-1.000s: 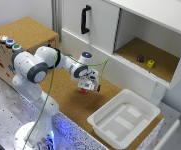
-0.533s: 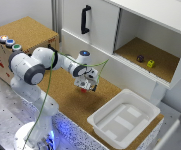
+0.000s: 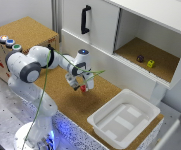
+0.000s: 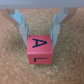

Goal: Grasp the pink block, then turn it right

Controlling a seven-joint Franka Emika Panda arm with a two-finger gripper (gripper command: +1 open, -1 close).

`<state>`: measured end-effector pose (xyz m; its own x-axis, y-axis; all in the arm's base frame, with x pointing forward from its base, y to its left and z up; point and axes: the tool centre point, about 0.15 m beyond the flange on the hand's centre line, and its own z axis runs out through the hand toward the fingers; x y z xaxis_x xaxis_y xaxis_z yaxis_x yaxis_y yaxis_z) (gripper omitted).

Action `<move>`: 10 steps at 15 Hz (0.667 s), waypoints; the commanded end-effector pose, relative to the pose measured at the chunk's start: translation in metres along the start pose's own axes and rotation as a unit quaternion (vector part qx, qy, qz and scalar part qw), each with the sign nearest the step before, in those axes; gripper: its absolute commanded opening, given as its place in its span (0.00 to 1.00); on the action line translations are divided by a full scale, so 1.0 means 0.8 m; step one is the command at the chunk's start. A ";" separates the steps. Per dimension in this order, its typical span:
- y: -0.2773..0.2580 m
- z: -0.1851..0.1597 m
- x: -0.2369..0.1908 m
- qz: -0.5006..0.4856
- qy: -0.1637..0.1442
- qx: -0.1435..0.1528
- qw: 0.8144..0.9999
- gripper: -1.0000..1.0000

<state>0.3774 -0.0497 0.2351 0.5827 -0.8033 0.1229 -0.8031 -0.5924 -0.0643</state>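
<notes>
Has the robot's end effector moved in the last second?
Yes, mostly by turning: the end effector sits at about the same spot relative to the white tray, around the pink block.

Pink block (image 4: 39, 50), apparently dark letters

Arm reaching low over cork; jaws pointing down; gripper (image 3: 83, 88) closed on pink block (image 4: 40, 49)

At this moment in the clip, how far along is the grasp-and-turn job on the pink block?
Done: the hand has reached the pink block, now held above the cork surface. In hand: the wrist view shows a finger on each side of the block, and they have clamped it. Left: turning the block right.
</notes>
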 end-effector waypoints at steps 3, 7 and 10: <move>0.049 -0.010 0.001 0.347 -0.095 0.076 0.930 0.00; 0.058 0.010 0.014 0.397 -0.136 0.068 0.905 0.00; 0.045 0.006 0.030 0.378 -0.123 0.051 0.916 0.00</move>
<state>0.3498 -0.0784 0.2358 -0.0982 -0.9820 -0.1614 -0.9823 0.1216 -0.1423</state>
